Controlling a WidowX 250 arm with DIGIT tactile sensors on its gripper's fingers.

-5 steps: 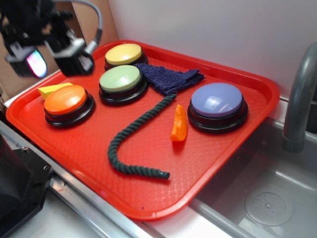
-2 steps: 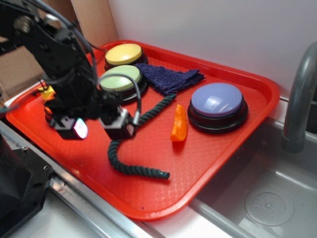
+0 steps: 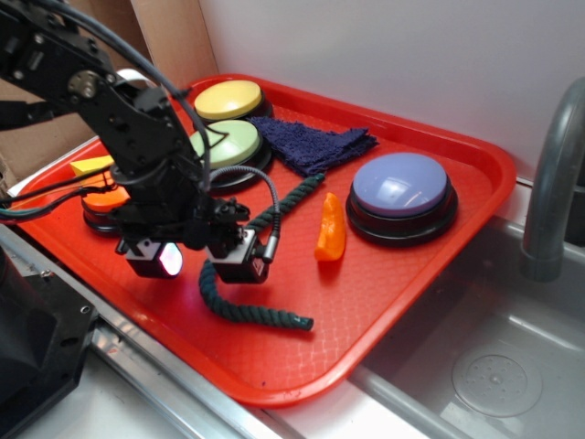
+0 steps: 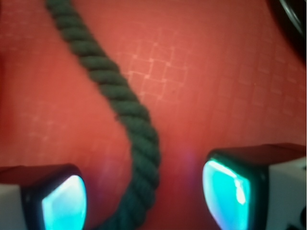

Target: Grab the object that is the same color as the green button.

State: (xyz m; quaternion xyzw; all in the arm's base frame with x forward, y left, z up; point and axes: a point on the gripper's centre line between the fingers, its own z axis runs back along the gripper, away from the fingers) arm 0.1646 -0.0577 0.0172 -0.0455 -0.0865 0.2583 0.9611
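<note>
The object, a long dark green twisted rope [image 3: 260, 314] [image 4: 127, 108], lies hooked on the red tray [image 3: 393, 274]. My gripper [image 3: 196, 262] [image 4: 144, 201] hangs low over the rope's bend, open, one fingertip on each side of the rope. In the wrist view the rope runs from the top left down between the two glowing pads [image 4: 223, 191], with gaps on both sides. The green button [image 3: 230, 144], pale green on a black base, sits at the back left, partly behind my arm.
A yellow button [image 3: 228, 99] sits behind the green one, an orange button [image 3: 105, 199] at the left, mostly hidden by my arm, and a purple button [image 3: 400, 187] at the right. A dark blue cloth [image 3: 315, 144] and orange wedge [image 3: 331, 229] lie between. A sink [image 3: 494, 366] is right.
My arm has swung from the tray's back left corner forward and down. The open gripper now straddles the rope's bend. The rope has not moved.
</note>
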